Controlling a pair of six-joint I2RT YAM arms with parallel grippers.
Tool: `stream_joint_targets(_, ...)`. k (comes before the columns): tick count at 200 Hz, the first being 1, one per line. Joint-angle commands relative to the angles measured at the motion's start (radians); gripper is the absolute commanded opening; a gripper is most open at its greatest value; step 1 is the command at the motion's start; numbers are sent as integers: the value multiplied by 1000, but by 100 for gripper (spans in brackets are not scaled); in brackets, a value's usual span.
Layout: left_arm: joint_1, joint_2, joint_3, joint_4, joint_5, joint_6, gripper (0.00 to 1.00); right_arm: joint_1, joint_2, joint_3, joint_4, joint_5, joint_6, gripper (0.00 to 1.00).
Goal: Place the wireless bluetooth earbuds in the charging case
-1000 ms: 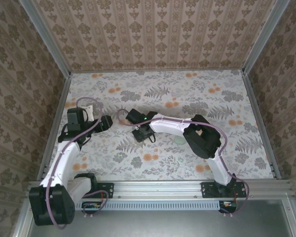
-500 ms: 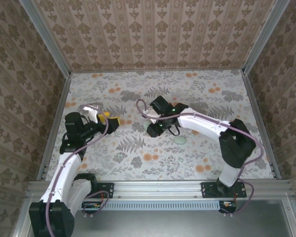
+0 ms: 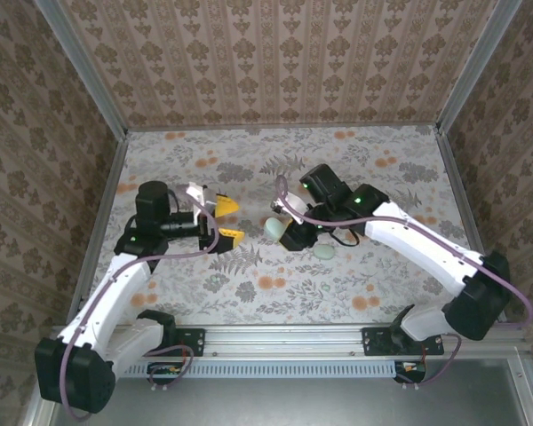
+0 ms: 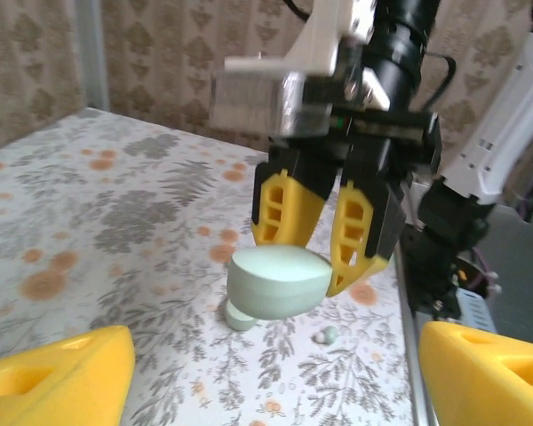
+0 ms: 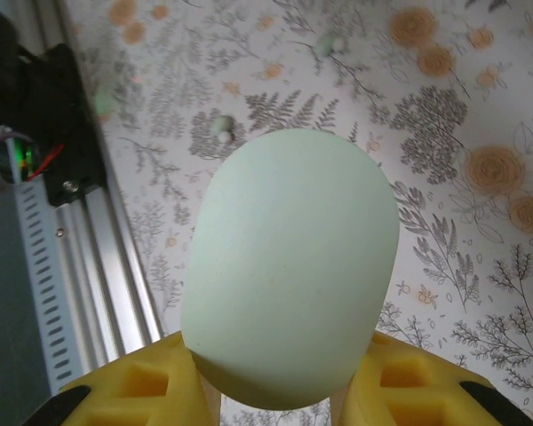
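The charging case (image 5: 293,266), a smooth pale mint oval with its lid down, sits between the yellow fingers of my right gripper (image 5: 275,377), which is shut on it. It hangs above the floral mat (image 3: 373,293) near the middle (image 3: 274,230). My left gripper (image 3: 227,221) stands open a short way left of the case and faces it, so the case (image 4: 278,282) and the right gripper (image 4: 302,264) fill its view. Two tiny earbuds (image 5: 222,127) (image 5: 330,42) lie on the mat below; one earbud (image 4: 327,335) shows under the case. A rounder mint piece (image 3: 324,252) lies beside it.
Patterned walls close the mat on three sides. The metal rail (image 3: 284,342) with both arm bases runs along the near edge. The right arm's white link (image 3: 417,244) stretches across the right half of the mat.
The right arm has unfolded to the right, with its gripper and the case shifting right and slightly back. The left gripper has swung right toward the case and now faces it.
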Motion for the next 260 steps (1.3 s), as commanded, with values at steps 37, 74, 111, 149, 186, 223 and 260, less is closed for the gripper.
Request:
stream_joint_targets(37, -108, 144, 131, -131, 138, 167, 80, -2, -125, -28, -46, -87, -83, 24)
stream_joint_targets(74, -216, 211, 192, -132, 106, 173, 80, 0, -139, -32, -41, -96, -86, 24)
stream_joint_targets(111, -257, 289, 238, -141, 116, 181, 79, 0, -147, -39, -35, -104, -87, 24)
stream_joint_targets(149, -285, 343, 287, -182, 137, 201, 77, 1, -156, -42, -33, -114, -93, 24)
stream_joint_targets(186, -294, 370, 319, -236, 149, 231, 65, 0, -161, -49, -17, -121, -97, 24)
stream_joint_targets(223, -296, 381, 329, -261, 162, 229, 46, 0, -173, -61, 10, -116, -89, 24)
stream_joint_targets(260, -296, 375, 328, -246, 150, 198, 29, -8, -187, -78, 62, -103, -45, 32)
